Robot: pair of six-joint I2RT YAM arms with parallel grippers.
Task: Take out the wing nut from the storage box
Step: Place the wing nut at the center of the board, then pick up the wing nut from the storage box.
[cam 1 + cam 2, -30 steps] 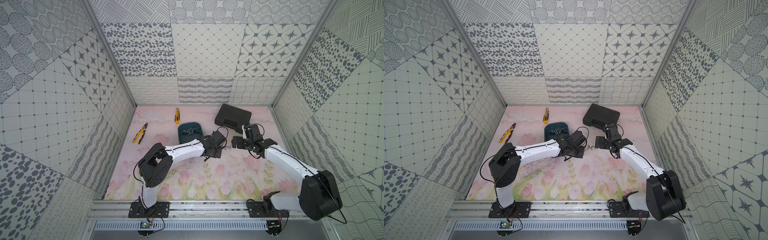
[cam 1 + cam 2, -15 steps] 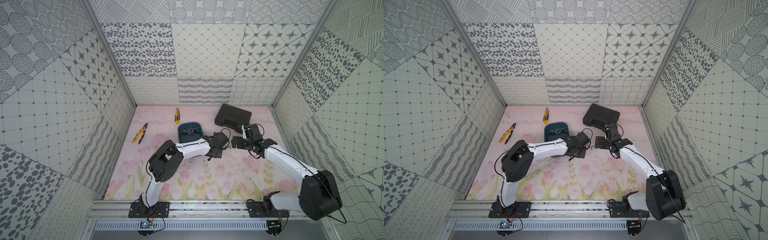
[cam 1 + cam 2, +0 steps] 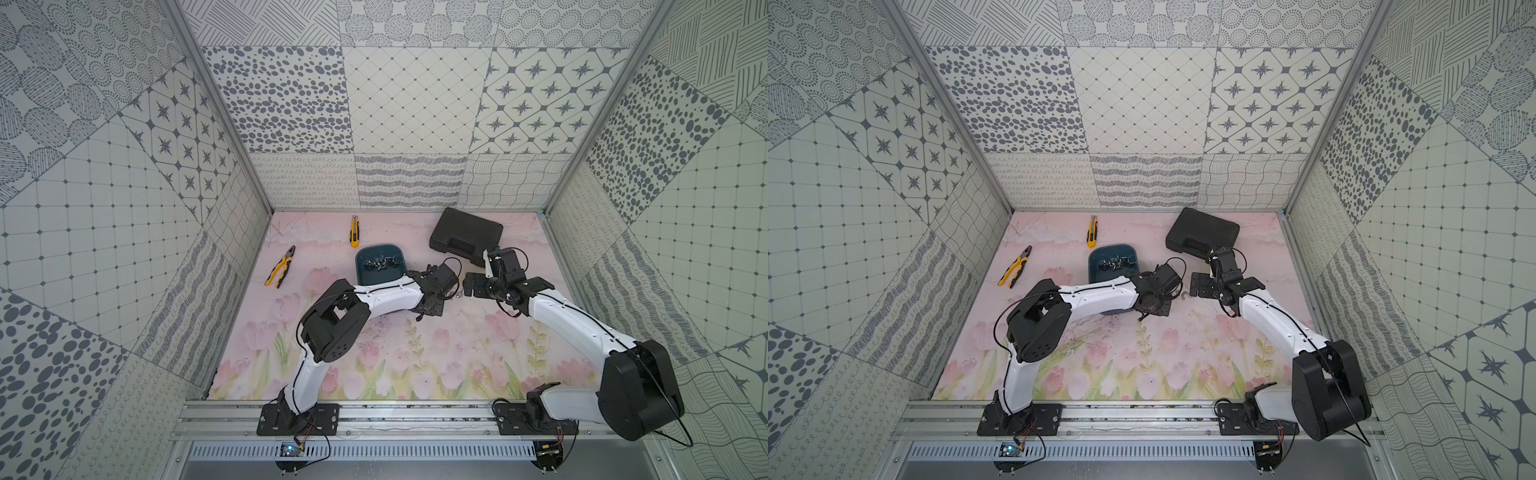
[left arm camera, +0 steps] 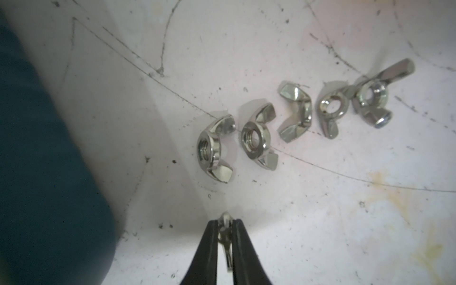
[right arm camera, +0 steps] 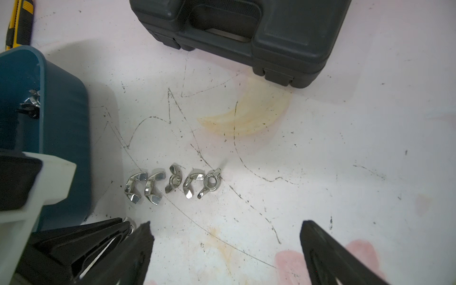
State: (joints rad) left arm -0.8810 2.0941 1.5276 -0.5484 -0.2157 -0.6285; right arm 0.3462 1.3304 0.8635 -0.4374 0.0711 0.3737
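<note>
The dark teal storage box [image 3: 362,272] sits mid-table in both top views, with several wing nuts [image 3: 380,263] inside. My left gripper [image 4: 225,222] is just right of the box, low over the mat. It is shut on a silver wing nut [image 4: 225,238] pinched edge-on between its black tips. Just beyond the tips, several more wing nuts [image 4: 256,138] lie in a row on the mat. My right gripper [image 5: 225,229] stands wide open over the bare mat beside that row [image 5: 172,183], holding nothing. The left fingers [image 5: 108,234] are lower down, clear of its left finger.
A black hard-shell case [image 3: 465,241] lies behind the right gripper. A yellow utility knife [image 3: 353,231] sits behind the box. Yellow-handled pliers [image 3: 280,272] lie at the far left. The enclosure's walls close in the mat on three sides.
My left arm's elbow has swung right and forward, and its gripper has shifted a little right, up to the row of nuts. The right arm has stayed still.
</note>
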